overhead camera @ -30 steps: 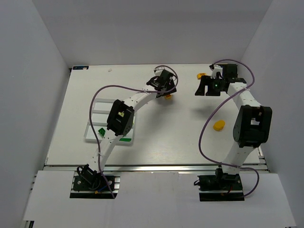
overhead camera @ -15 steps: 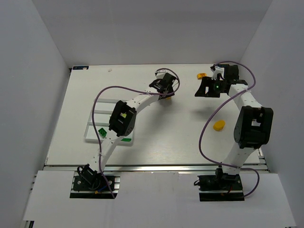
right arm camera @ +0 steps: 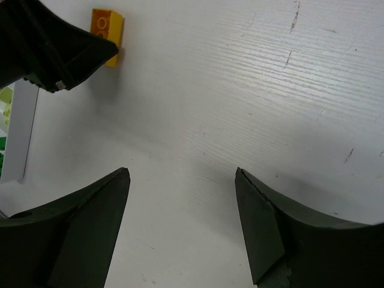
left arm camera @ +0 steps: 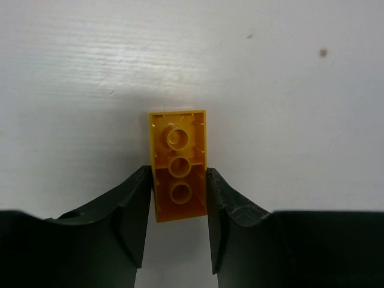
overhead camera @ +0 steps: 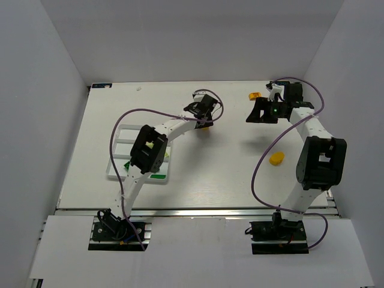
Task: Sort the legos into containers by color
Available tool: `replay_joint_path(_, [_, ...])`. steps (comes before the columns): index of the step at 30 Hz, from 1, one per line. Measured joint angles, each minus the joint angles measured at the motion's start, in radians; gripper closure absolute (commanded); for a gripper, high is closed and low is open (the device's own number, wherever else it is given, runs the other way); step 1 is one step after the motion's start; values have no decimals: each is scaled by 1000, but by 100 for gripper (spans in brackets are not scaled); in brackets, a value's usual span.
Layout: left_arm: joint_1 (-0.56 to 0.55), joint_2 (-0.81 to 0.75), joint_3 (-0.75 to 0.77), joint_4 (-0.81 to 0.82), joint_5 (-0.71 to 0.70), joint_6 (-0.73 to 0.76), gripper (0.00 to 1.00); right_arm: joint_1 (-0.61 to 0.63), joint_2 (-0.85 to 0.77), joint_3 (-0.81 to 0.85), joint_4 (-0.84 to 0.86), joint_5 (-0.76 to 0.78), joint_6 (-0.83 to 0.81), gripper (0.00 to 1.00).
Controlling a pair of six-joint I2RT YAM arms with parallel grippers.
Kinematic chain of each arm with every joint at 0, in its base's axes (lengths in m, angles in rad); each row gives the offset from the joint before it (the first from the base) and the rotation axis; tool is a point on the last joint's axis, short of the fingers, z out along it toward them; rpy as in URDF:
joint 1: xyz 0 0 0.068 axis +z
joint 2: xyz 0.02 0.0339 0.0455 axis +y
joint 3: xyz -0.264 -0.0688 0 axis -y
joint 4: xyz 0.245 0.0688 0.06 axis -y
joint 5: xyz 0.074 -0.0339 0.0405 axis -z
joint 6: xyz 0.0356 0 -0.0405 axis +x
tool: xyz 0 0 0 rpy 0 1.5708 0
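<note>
White table (left arm camera: 288, 90) carries an orange brick (left arm camera: 177, 150), its near half clamped by the left pincer (left arm camera: 178, 180); the right pincer (right arm camera: 181, 175) gapes wide apart, holding nothing.

A robotics lab cell: plain white walls (overhead camera: 36, 120) enclose a table (overhead camera: 210, 171) with two bolted arms (overhead camera: 171, 127).

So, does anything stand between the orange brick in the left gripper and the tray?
Nothing visible does. The left gripper holds the brick, and the table from it to the tray shows bare. Only the left arm's elbow hides part of the tray from above.
</note>
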Motion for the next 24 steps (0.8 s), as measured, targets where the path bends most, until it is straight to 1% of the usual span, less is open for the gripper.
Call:
replay_joint_path(3, [16, -109, -145, 10, 47, 61, 93, 0, -6, -5, -2, -2, -6, 26])
replay_joint_path(6, [39, -208, -203, -5, 86, 87, 94, 0, -11, -9, -1, -8, -7, 27])
replay_joint_path(9, [69, -345, -269, 8, 104, 72, 94, 1, -11, -16, 0, -13, -7, 28])
replay_joint_path(11, [98, -472, -357, 11, 114, 27, 100, 2, -11, -19, -3, -15, -7, 28])
replay_joint_path(13, [138, -608, -468, 22, 117, -41, 100, 6, -11, -20, -4, -16, -8, 29])
replay_joint_path(15, [190, -731, -582, 12, 114, -144, 100, 7, -11, -20, -6, -16, -14, 29])
replay_joint_path(17, [246, -821, -690, 1, 105, -240, 100, 10, -11, -20, -10, -15, -22, 28])
replay_joint_path(20, [332, -887, -803, -27, 80, -351, 100, 16, -11, -20, -19, -15, -30, 28])
replay_joint_path(24, [417, -889, -842, -87, 50, -444, 100, 26, -11, -20, -26, -15, -34, 29])
